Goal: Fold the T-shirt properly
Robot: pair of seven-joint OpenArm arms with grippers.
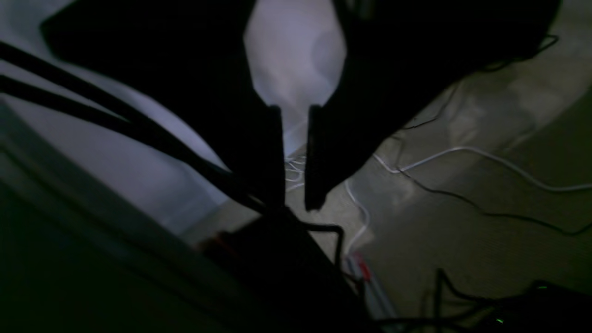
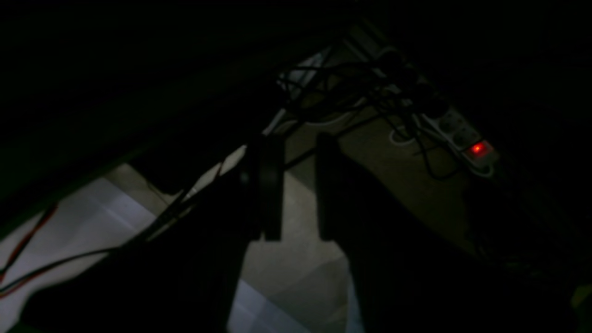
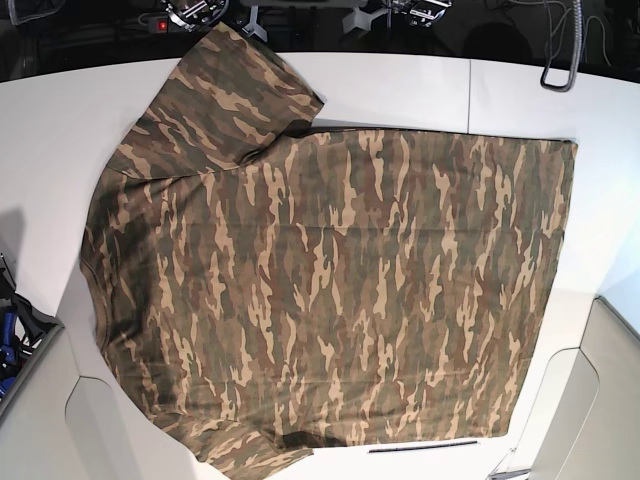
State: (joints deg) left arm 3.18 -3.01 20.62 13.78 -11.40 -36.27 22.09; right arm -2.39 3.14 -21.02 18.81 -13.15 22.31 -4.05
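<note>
The camouflage T-shirt (image 3: pixel 330 300) lies spread flat on the white table (image 3: pixel 400 90) in the base view. Its hem is at the right, and one sleeve (image 3: pixel 240 90) points to the far left corner. Both grippers show in part at the top edge of the base view. In the left wrist view my left gripper (image 1: pixel 296 203) hangs over the floor, its dark fingers (image 1: pixel 275 157) a narrow gap apart with nothing between them. In the right wrist view my right gripper (image 2: pixel 299 237) also hangs over the floor, a narrow gap between its fingers and nothing held. No shirt shows in either wrist view.
White and black cables (image 1: pixel 462 152) lie on the floor. A power strip with a red light (image 2: pixel 478 150) sits among tangled cords. The grippers are at the table's far edge. A dark box with blue parts (image 3: pixel 10 340) is at the left edge.
</note>
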